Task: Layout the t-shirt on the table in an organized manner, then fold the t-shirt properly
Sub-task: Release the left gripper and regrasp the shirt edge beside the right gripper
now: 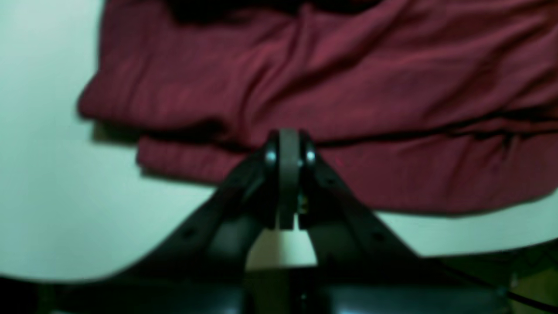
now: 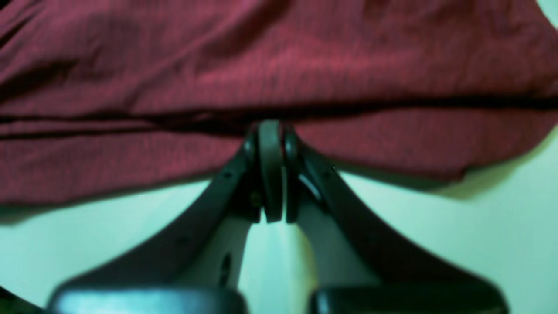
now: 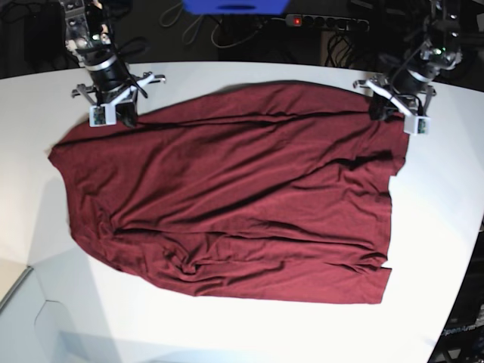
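Shirt [image 3: 227, 197]: maroon, spread across counter [image 3: 249, 333] centre, wrinkled. My left gripper [image 3: 376, 112] at 2 o'clock, right gripper [image 3: 128, 117] at 10 o'clock, both clamped on its far edge for pulling it taut.

Behind the far edge I see mostly dark clutter: a black power strip [image 3: 327, 23] with a red lit switch, loose cables [image 3: 198, 30] trailing around it, and a blue box [image 3: 236, 6] cut off at the top. Lighting is bright and even from above. Floor and walls are too dark to make out.
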Action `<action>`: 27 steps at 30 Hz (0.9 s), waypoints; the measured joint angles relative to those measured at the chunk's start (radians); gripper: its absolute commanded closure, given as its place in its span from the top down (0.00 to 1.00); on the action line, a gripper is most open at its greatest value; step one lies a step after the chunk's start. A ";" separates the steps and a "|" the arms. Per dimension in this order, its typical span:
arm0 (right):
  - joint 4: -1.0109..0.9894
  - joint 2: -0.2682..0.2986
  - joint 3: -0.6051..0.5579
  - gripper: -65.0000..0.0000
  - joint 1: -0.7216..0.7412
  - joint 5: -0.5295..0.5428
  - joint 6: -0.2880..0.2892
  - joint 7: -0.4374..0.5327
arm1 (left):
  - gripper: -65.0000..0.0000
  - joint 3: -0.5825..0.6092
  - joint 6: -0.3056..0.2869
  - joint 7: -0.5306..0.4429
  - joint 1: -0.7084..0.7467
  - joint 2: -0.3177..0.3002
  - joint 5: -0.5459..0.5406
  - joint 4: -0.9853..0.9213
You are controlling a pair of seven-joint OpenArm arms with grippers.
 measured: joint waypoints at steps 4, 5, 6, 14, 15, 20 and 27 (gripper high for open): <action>-0.001 -0.002 -0.002 0.01 -0.005 0.000 0.000 -0.004 | 0.00 -0.027 -0.012 0.008 0.011 0.010 0.012 -0.040; -0.002 -0.001 -0.002 0.01 -0.005 0.000 0.000 -0.004 | 0.00 -0.034 -0.002 0.007 0.005 0.009 0.042 -0.058; -0.002 -0.002 -0.002 0.01 -0.005 0.000 0.000 -0.003 | 0.00 -0.038 0.001 0.006 0.001 0.010 0.067 -0.074; -0.002 -0.002 -0.002 0.01 -0.013 0.000 0.000 -0.003 | 0.00 -0.038 -0.003 0.002 -0.031 0.045 0.120 -0.079; -0.002 -0.001 -0.002 0.01 -0.016 0.000 0.000 -0.003 | 0.00 -0.038 -0.003 0.001 -0.034 0.045 0.116 -0.079; -0.003 -0.002 -0.002 0.01 -0.024 0.000 0.000 -0.003 | 0.00 -0.040 -0.003 0.009 -0.028 0.045 0.114 -0.061; -0.003 -0.002 0.001 0.01 -0.024 0.000 0.000 -0.003 | 0.00 -0.040 -0.004 0.006 -0.027 0.045 0.114 -0.023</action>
